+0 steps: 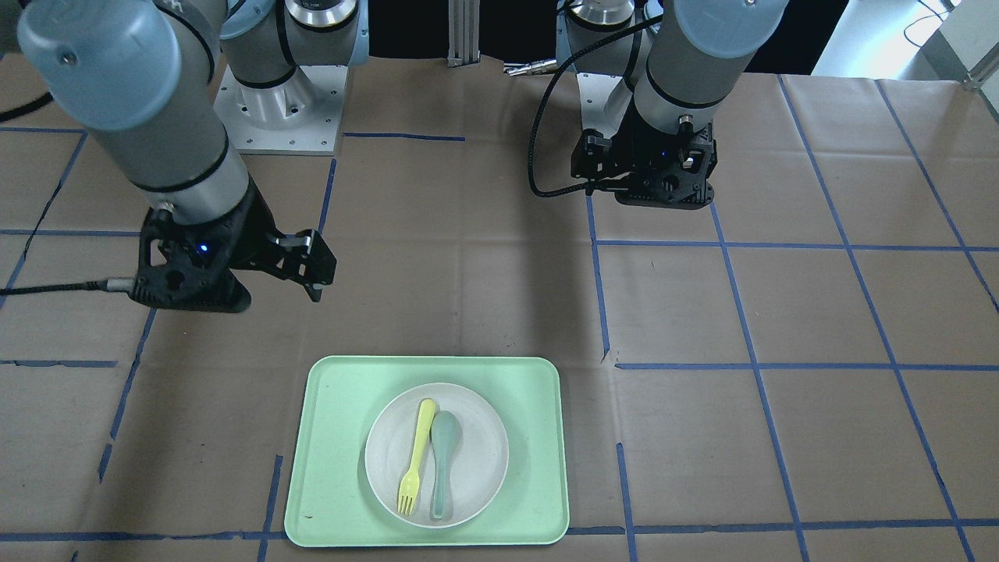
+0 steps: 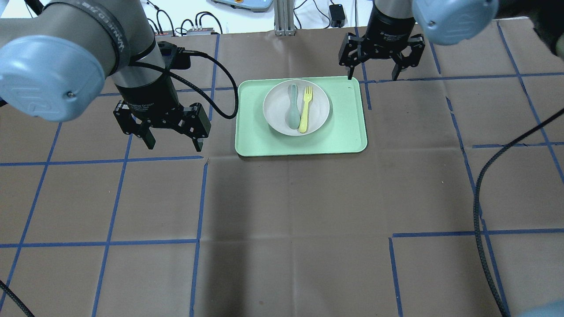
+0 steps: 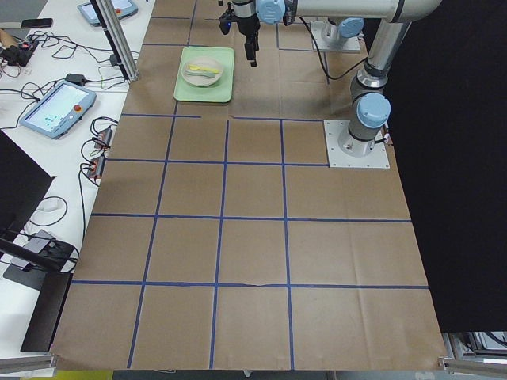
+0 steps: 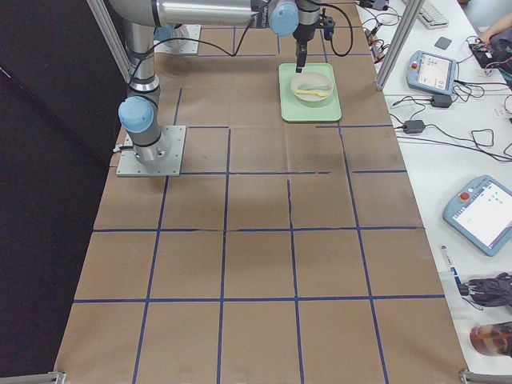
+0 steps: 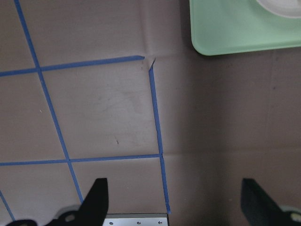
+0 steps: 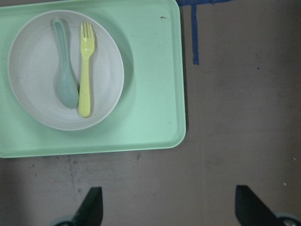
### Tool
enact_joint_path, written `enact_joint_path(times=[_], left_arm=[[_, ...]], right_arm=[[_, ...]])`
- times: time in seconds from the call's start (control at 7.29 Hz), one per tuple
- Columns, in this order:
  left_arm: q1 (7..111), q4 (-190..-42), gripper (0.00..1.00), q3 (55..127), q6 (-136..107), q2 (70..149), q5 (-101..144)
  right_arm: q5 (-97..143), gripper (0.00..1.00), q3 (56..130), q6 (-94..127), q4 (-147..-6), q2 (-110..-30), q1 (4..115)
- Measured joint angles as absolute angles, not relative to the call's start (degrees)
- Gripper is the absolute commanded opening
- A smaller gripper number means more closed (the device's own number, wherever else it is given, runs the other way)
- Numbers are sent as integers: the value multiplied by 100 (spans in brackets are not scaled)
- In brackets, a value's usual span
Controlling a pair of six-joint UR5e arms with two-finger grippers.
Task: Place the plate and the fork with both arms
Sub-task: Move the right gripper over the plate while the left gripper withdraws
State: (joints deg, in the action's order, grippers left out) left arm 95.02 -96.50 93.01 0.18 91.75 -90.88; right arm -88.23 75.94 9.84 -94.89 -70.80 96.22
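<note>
The off-white plate (image 2: 318,102) lies on the pale green tray (image 2: 343,130) at the far middle of the table. The yellow fork (image 2: 305,111) lies in the plate beside a grey-green spoon (image 2: 292,108). They also show in the front view: plate (image 1: 478,437), fork (image 1: 416,457). My left gripper (image 2: 175,146) is open and empty, left of the tray. Its wrist view shows only the tray's corner (image 5: 235,28) and a bit of the plate's rim. My right gripper (image 2: 372,78) is open and empty by the tray's right side. Its wrist view shows the plate (image 6: 107,70) and fork (image 6: 85,70) ahead to the left.
The table is covered in brown paper with a grid of blue tape lines (image 2: 198,198). A black cable (image 2: 480,185) hangs over the right side of the table. The arm bases (image 1: 273,109) stand at the robot's edge.
</note>
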Motion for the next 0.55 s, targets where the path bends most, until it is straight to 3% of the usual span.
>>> enact_joint_path(times=[0.27, 0.55], left_arm=[[9431, -9378, 99, 9444, 252, 9139, -9077], [9398, -9288, 99, 9526, 345, 9061, -9087]], right_arm=[[-8859, 89, 6536, 1336, -9480, -6049, 10046], [-8867, 75, 5929, 1459, -9438, -5389, 10214]])
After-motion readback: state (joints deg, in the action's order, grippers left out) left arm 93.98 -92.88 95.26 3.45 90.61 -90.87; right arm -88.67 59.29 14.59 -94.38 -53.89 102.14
